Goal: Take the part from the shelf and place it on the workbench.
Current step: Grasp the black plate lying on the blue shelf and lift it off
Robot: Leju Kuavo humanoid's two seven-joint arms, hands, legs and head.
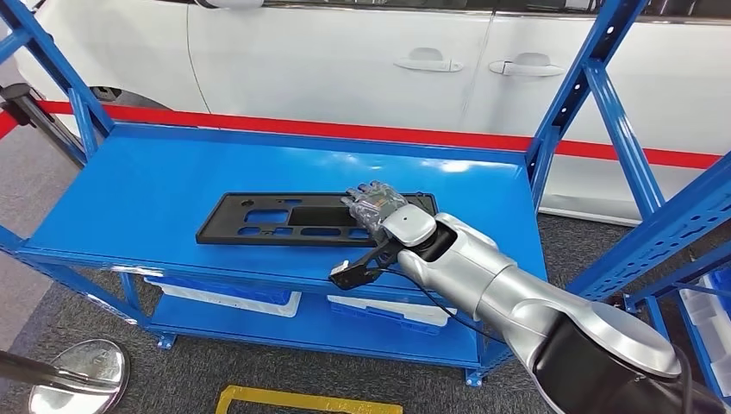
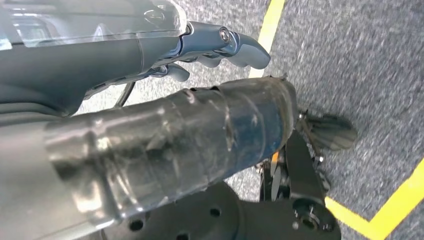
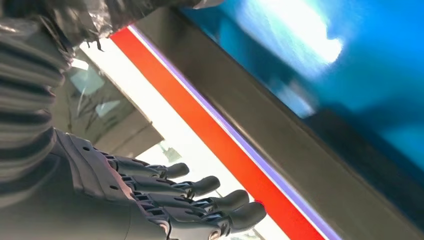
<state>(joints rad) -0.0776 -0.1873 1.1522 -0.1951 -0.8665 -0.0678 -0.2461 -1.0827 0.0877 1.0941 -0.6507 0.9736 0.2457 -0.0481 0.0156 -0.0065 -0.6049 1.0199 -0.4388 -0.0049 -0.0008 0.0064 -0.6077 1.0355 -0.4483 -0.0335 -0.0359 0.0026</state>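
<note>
A long flat black part with several cut-outs lies on the top deck of the blue shelf, near its front edge. My right hand reaches over the part's right end, with its wrist above the shelf's front lip. In the right wrist view its dark fingers are stretched out and apart with nothing between them. My left hand hangs over grey carpet and holds nothing, its fingers loosely bent.
Blue uprights frame the shelf at both ends. A white car stands close behind it. Blue and white bins sit on the lower deck. A round metal base and yellow floor tape lie in front.
</note>
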